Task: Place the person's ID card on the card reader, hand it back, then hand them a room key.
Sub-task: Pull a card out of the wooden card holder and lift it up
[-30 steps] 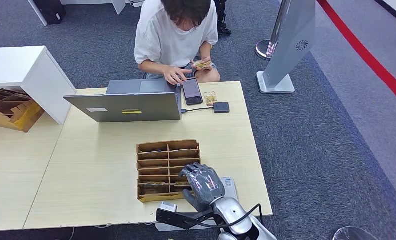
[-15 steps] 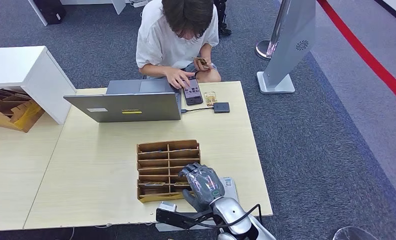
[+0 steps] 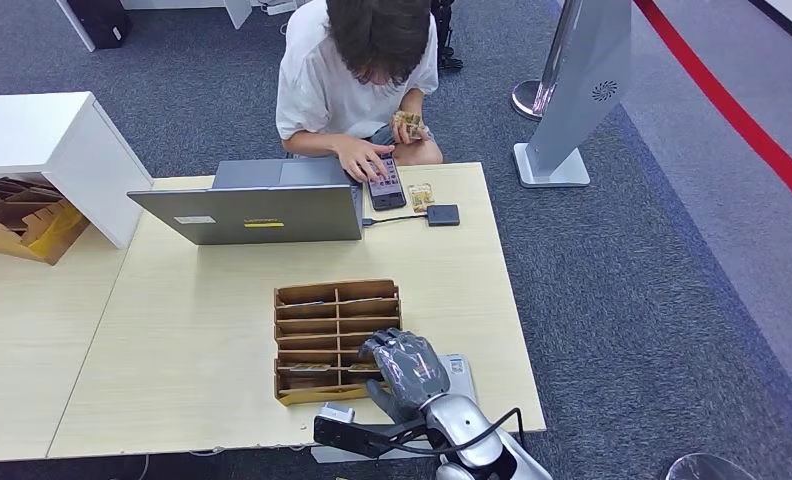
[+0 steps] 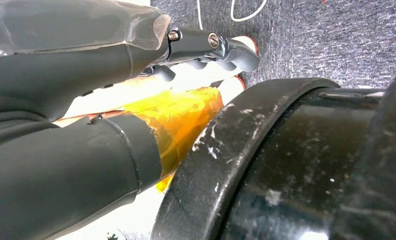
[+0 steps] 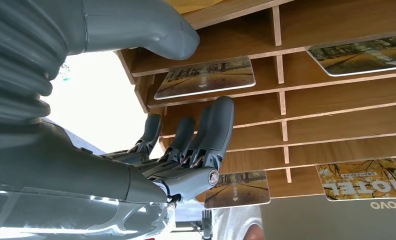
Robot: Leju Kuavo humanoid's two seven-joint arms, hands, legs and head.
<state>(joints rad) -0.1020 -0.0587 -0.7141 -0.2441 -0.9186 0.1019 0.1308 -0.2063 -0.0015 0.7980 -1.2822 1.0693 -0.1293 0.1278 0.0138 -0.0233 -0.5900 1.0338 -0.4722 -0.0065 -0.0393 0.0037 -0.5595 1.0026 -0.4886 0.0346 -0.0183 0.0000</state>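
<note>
Hovering over the near right corner of the wooden card rack (image 3: 337, 340), the right hand (image 3: 404, 368) has its fingers (image 5: 213, 127) half curled, reaching toward the slots and holding nothing. Room key cards (image 5: 206, 76) stand leaning in several slots — four show in the right wrist view, printed with a tree-lined path; none is touched by the fingers. The rack sits on the pale wooden table (image 3: 192, 350), near the robot's edge, with a small white device (image 3: 459, 372) just beside it under the wrist.

ID card (image 3: 406, 124): in the person's (image 3: 357, 70) hand, off the far table edge, though at this size it cannot be read as such with certainty. Their other hand rests on a phone (image 3: 385, 186) at the far edge. Another small card (image 3: 420, 195) lies beside the phone, next to the black card reader (image 3: 442, 214), which is cabled to the grey laptop (image 3: 257, 203).

Left hand (image 4: 76, 105) — seen close in the left wrist view, thumb taped in amber; it holds nothing.

White cabinet (image 3: 47, 150) stands at the left.
</note>
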